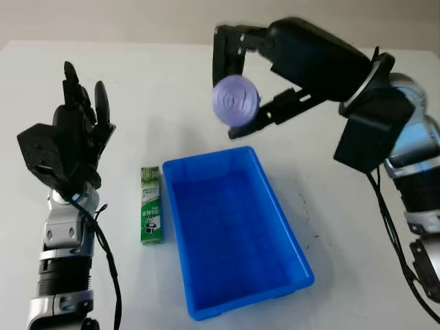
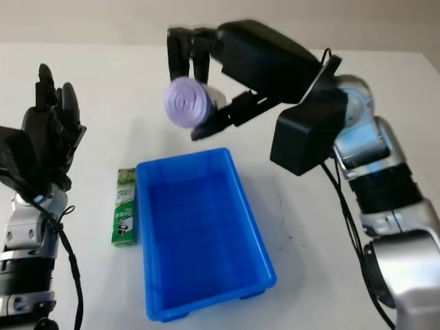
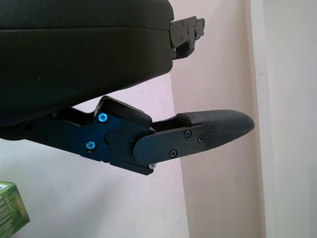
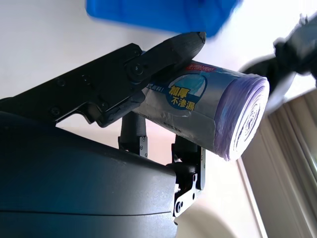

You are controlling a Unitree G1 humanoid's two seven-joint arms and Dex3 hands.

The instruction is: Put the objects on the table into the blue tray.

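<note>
Right hand [image 1: 237,82] grips one purple bag roll [image 1: 235,100] above one blue tray [image 1: 234,230]; one green box [image 1: 151,205] beside it; left hand [image 1: 72,134] open.

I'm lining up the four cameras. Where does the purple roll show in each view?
Left eye view: purple roll at upper centre, held in the right hand above the far end of the blue tray.
Right eye view: upper left of centre, above the tray's far end.
Left wrist view: not in it.
Right wrist view: at centre right, clamped between black fingers.
Shared landmark: the blue tray, in three views.
</note>
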